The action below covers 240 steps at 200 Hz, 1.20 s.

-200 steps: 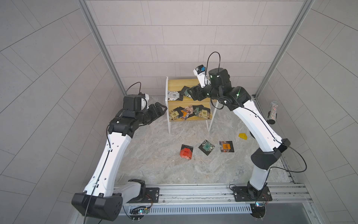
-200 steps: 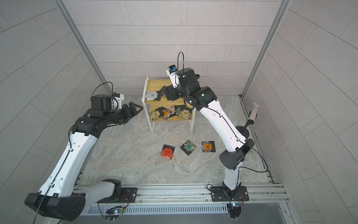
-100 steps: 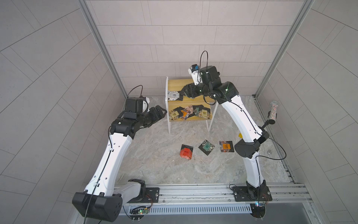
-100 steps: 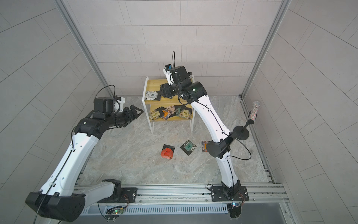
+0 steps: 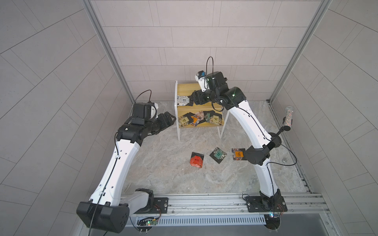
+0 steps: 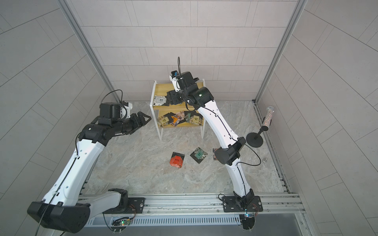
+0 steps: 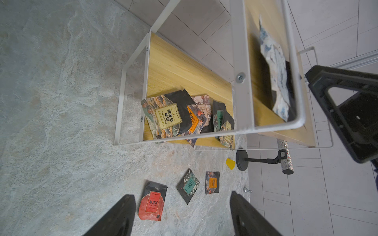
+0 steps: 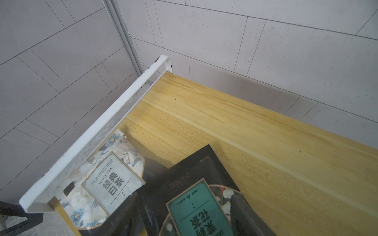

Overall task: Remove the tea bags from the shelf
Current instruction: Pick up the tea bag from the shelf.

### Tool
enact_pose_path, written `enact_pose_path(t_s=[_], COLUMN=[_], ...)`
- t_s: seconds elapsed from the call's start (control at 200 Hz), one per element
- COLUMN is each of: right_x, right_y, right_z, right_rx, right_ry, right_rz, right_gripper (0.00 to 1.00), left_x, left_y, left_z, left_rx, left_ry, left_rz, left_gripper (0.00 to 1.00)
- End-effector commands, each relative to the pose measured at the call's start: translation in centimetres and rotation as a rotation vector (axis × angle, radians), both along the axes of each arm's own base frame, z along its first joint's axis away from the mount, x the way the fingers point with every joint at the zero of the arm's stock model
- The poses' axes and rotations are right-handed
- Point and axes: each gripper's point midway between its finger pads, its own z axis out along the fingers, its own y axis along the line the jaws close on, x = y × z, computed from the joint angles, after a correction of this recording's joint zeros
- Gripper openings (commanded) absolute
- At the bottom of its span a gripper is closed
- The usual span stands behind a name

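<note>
Currently a teal-labelled tea bag (image 8: 196,208) lies on the shelf's (image 8: 225,126) top board between the spread jaws of the open right pincer (image 8: 183,199), overlapping a White Tea bag (image 8: 110,183) just beside that pincer. More tea bags (image 5: 199,119) crowd the tier below it, and three sachets (image 5: 218,155) lie on the bench (image 5: 163,167), well apart. The left pincer (image 5: 171,119), open and empty, hovers beside the lower tier, not touching it.
</note>
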Motion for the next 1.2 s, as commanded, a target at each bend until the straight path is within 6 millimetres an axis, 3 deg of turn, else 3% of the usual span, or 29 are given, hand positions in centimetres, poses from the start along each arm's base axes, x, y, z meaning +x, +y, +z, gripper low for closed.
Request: enact_pose_path(t_s=[0.0, 0.195, 0.53, 1.066, 1.196], right_x=[0.2, 0.5, 0.3, -0.7, -0.8], right_y=[0.1, -0.8, -3.9, -5.1, -5.1], right_z=[-0.9, -2.3, -1.9, 1.6, 1.5], right_rx=[-0.034, -0.075, -0.131, -0.13, -0.141], right_ry=[0.003, 0.033, 0.031, -0.058, -0.056], right_rz=[0.003, -0.018, -0.071, -0.072, -0.067], right_gripper=[0.75, 0.75, 0.76, 0.81, 0.82], left_x=[0.0, -0.1, 0.1, 0.1, 0.0], left_y=[0.0, 0.0, -0.1, -0.2, -0.2], left_z=[-0.1, -0.5, -1.1, -0.9, -1.0], left_rx=[0.016, 0.014, 0.0, -0.007, -0.007], left_ry=[-0.002, 0.007, 0.018, 0.01, 0.012], left_rz=[-0.01, -0.008, -0.002, 0.0, -0.001], left_gripper=[0.8, 0.8, 0.8, 0.8, 0.8])
